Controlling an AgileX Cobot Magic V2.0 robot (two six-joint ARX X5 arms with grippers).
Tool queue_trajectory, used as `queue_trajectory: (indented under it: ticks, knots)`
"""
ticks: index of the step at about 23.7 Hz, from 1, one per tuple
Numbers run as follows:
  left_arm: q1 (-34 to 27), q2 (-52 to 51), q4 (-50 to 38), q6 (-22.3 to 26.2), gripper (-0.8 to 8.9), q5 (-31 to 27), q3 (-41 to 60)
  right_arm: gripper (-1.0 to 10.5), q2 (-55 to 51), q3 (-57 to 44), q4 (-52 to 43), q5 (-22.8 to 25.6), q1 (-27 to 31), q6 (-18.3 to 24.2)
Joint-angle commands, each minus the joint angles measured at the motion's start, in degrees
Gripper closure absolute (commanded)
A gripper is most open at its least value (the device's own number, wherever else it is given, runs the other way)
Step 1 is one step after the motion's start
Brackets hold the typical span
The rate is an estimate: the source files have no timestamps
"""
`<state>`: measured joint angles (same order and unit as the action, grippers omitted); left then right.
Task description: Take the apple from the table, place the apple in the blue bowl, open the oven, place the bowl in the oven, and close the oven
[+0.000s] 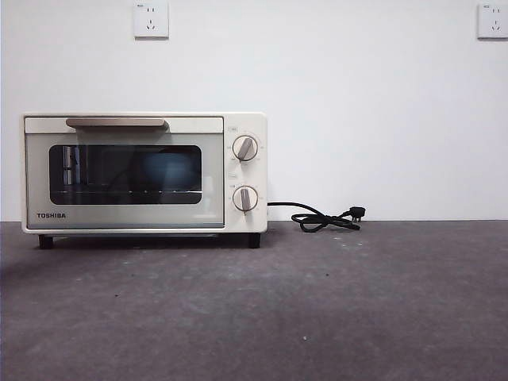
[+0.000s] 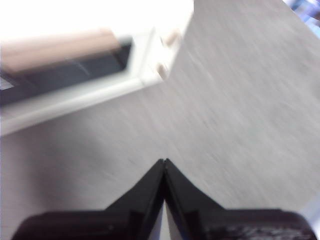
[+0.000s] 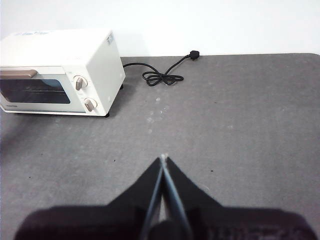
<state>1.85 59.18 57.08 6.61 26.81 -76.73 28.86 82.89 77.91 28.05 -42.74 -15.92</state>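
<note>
The cream-white oven stands at the left on the table, its dark glass door shut and the beige handle up at the top. Through the glass I make out the blue bowl inside. The apple is hidden. My left gripper is shut and empty, hovering over the table in front of the oven, blurred by motion. My right gripper is shut and empty above the open table, well off to the side of the oven. Neither arm shows in the front view.
A black cord with its plug lies coiled on the table beside the oven, by the white wall. Two wall sockets sit high on the wall.
</note>
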Motion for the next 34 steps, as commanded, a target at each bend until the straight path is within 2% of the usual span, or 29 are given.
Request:
queue_trajectory:
  ticks: [1,4,9,16,21,24,27,34]
  knots:
    - [2.0,-8.2,-1.0,-4.6,8.18,-6.4,0.0,9.5,-0.2,-0.3,1.4,0.1,0.0,-0.5]
    - [2.6,-16.3,-0.9,-4.7,8.17,-8.7,0.0,9.5,-0.2,-0.3,1.4,0.0,0.0,-0.5]
    - [2.6,-19.9,-1.0,-5.1,8.17,-8.7,0.0,9.5,-0.2,-0.3,1.4,0.0,0.0,-0.5]
    - [2.6,-18.7,-1.0,-3.9,8.17,-9.0,0.0,9.5,-0.2,-0.3,1.4,0.0,0.0,-0.5]
    - [2.6,-14.1,-3.1,0.1,8.17,-14.6,0.3,9.5,-0.2,-0.3,1.4,0.1,0.0,-0.5]
    - [1.7,-12.7,-8.8,1.6,8.17,-17.5,2.4,9.5,-0.2,-0.3,1.4,0.0,0.0,-0.5]
    - [1.4,-14.0,-18.1,1.7,8.17,-17.6,7.9,9.5,-0.2,-0.2,1.4,0.0,0.0,-0.5]
    - [1.4,-27.4,-45.5,1.5,8.17,-17.9,34.5,9.5,-0.2,-0.2,1.4,0.0,0.0,-0.5]
